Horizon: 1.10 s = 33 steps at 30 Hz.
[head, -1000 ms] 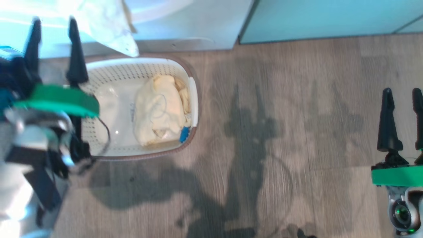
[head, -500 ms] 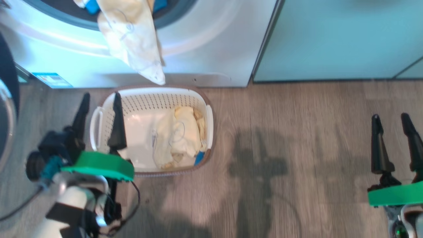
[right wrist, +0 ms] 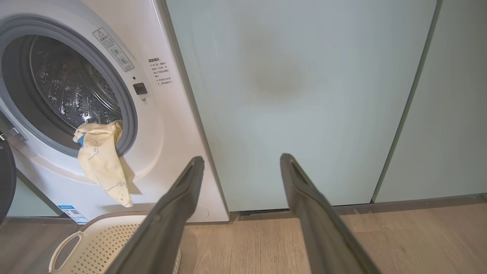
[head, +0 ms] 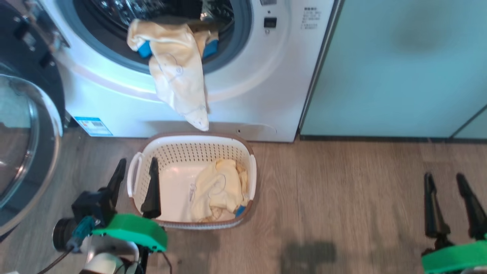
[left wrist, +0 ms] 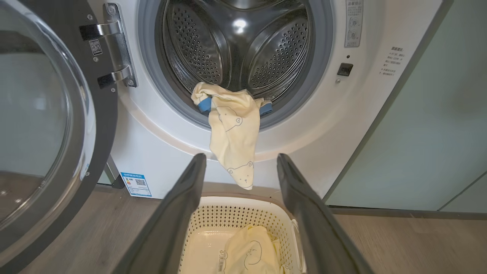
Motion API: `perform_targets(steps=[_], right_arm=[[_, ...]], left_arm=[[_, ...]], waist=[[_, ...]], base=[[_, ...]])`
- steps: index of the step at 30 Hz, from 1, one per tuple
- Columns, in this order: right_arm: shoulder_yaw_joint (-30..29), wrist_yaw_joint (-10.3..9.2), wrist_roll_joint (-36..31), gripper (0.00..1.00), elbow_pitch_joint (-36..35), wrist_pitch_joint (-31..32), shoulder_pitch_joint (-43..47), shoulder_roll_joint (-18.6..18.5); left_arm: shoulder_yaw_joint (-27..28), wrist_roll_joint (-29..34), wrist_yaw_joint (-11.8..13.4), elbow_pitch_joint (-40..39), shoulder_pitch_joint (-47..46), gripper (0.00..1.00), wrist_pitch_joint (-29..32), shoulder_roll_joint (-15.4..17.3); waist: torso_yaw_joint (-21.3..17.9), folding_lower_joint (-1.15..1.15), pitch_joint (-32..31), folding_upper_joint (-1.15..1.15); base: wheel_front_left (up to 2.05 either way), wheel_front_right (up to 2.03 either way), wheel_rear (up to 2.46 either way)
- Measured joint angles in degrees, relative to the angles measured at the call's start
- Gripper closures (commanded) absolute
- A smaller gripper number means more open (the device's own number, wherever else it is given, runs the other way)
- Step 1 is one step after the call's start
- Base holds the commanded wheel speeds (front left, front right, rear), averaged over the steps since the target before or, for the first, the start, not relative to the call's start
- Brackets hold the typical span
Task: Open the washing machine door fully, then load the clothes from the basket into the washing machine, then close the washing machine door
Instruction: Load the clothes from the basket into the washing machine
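In the head view, the left arm reached forward at the lower left. Its left fingers (head: 152, 190) were spread wide and held nothing, one over the left end of the basket (head: 198, 142) and the other outside its handle. The right fingers (head: 430, 209) stood at the lower right, likewise parted and empty, over bare floor (head: 342, 190) well apart from the basket. The one basket sat on the floor just before the washing machine (head: 258, 76), and the washing machine door (head: 28, 125) hung open at the left. We counted two pieces of the clothes: one garment (head: 179, 83) draped out of the round opening and down the machine's front, and one bundle (head: 218, 188) in the basket's right half. The bundle was rumpled and might have been more than a single piece.

The left wrist view looked between the fingers onto the basket below. It added the steel drum (left wrist: 243, 45), the door's metal hinge (left wrist: 114, 49), the blue label (left wrist: 136, 183) low on the machine, and the bear drawings on the hanging garment.

The right wrist view pointed at the pale-green cabinets, with two flat doors, one (right wrist: 296, 95) beside the machine and another (right wrist: 449, 95) further right. The machine's opening and the basket's handle (right wrist: 66, 247) sat at its left edge.
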Motion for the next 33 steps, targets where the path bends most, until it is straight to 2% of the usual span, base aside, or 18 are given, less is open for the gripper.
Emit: perform_targets(steps=[14,30,33], right_arm=[[-0.4,0.0,-1.08,0.0,-2.1,2.37,3.33,1.23],[0.01,0.0,-1.08,0.0,-3.02,3.27,4.55,1.24],[0.07,0.0,-1.07,0.0,-3.08,3.27,4.55,1.24]], left_arm=[[2.11,-2.37,0.09,1.02,3.13,0.0,0.59,0.93],[2.03,-3.68,0.41,1.68,3.99,0.0,1.0,0.91],[2.05,-4.28,-0.16,2.08,3.99,0.0,1.0,0.92]], waist=[[1.76,0.01,-5.19,0.0],[1.99,0.01,-5.18,0.0],[1.84,0.01,-4.96,0.0]], base=[[0.0,0.0,0.0],[0.0,0.0,0.0],[0.0,0.0,0.0]])
